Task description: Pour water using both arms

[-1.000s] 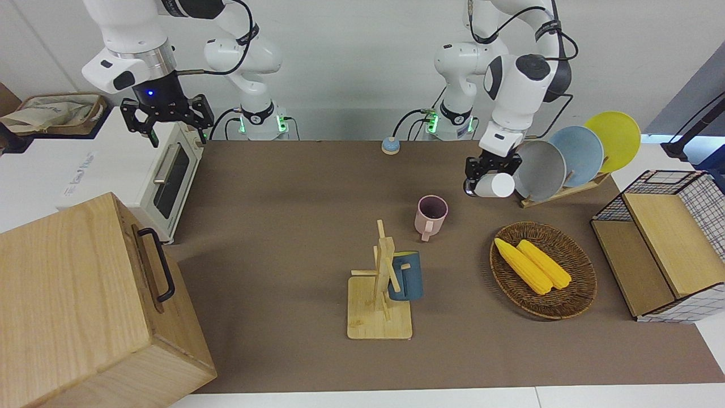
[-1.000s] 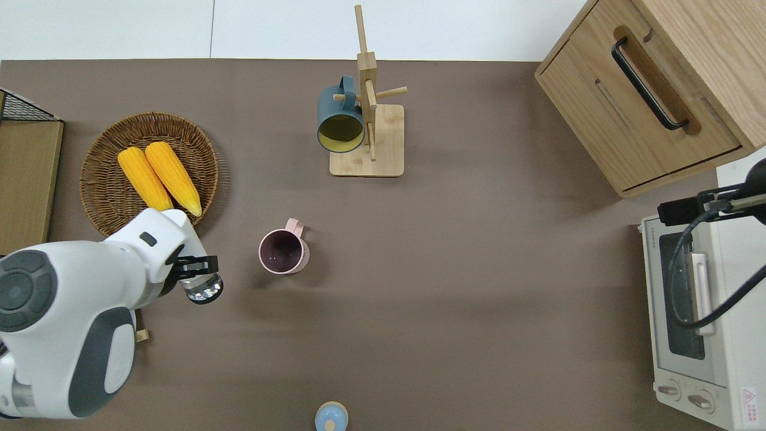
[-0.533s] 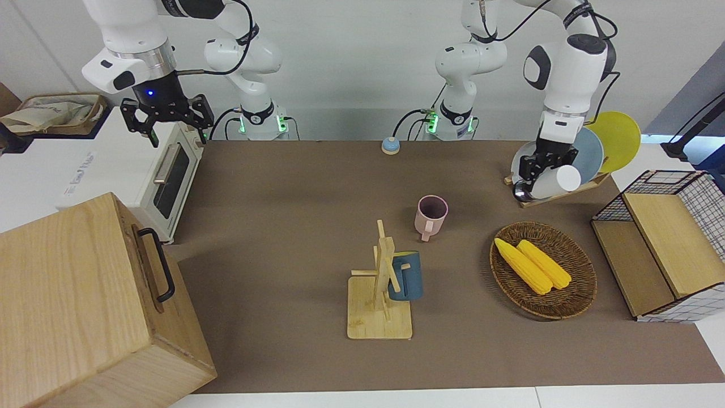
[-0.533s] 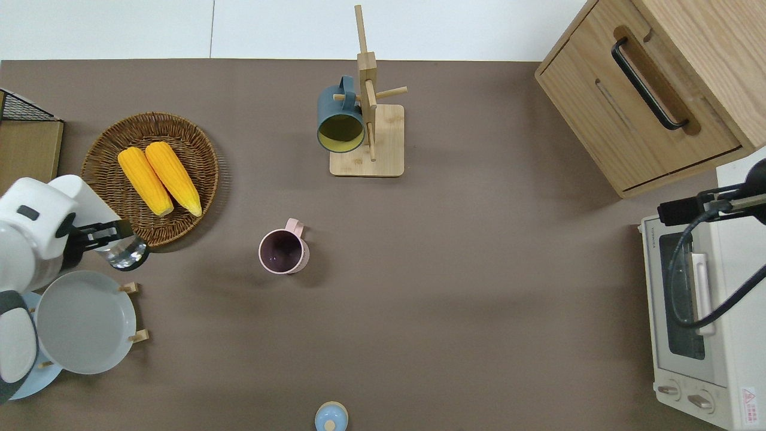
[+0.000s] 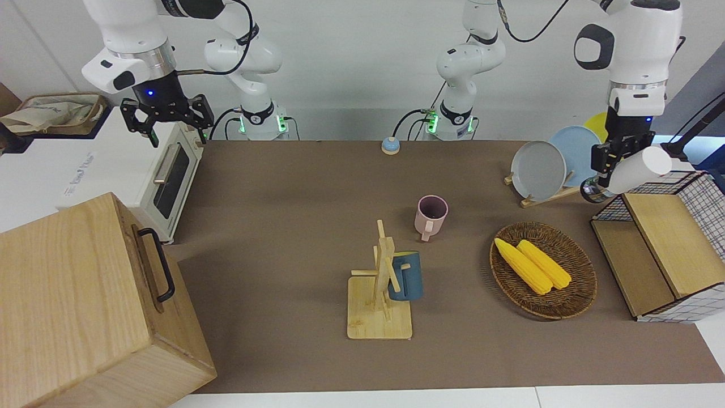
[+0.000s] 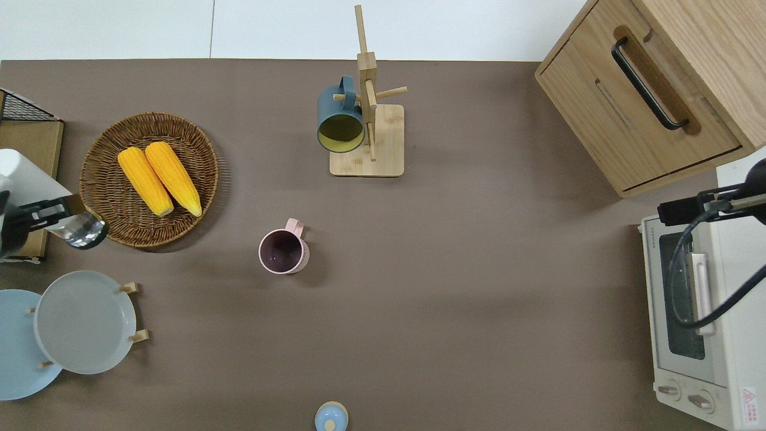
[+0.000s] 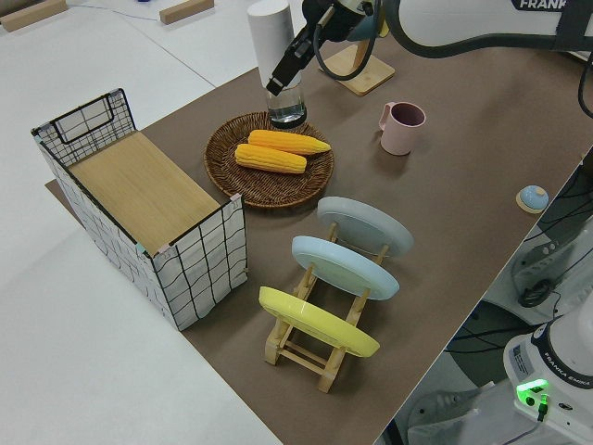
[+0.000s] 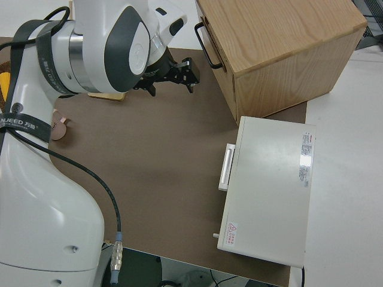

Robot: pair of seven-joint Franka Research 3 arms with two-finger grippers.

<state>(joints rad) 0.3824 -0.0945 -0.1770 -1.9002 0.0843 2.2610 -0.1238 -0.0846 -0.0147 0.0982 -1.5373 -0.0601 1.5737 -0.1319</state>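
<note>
So the left gripper [image 5: 601, 170] has its fingers clamped on a bottle [image 5: 631, 170], white cap end up and clear base down, far right of the front view, mid-left edge of the overhead. It's tilted, up in the air over the wooden box's [image 6: 27, 179] edge beside the basket [image 6: 200, 197]. Clear part looks like smooth plastic or glass, so probably slick; I'd grip it mid-body. Pink mug [image 5: 431, 215] sits mid-counter. Right gripper [image 5: 167, 116] is parked, fingers spread.
</note>
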